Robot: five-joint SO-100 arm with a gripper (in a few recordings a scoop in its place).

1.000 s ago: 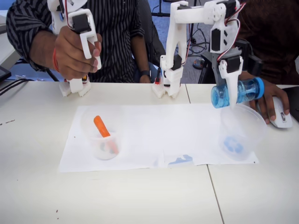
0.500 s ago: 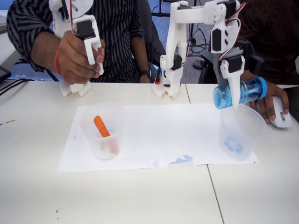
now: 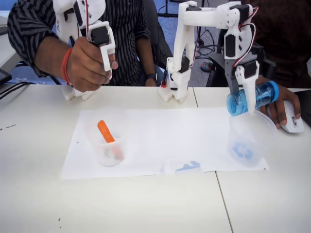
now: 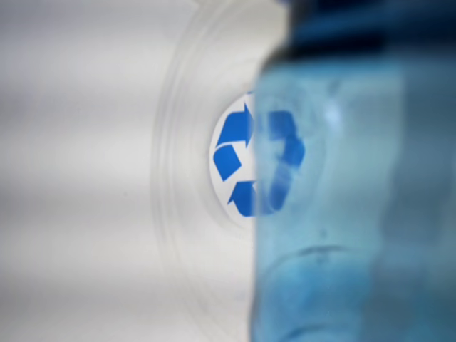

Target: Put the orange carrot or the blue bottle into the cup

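Blue bottle shifted right, lying crosswise over the cup, cap rightward.

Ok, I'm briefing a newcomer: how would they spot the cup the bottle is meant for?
Start at the white paper sheet on the table in the fixed view and go to its right end. The cup stands there, right under the blue bottle held by the gripper. Unlike the left cup holding the carrot, it is empty and bears blue recycling arrows.

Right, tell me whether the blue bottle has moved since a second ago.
Yes. The blue bottle, held sideways in the gripper, has shifted rightward and slightly down in the fixed view, judged against the cup below it.
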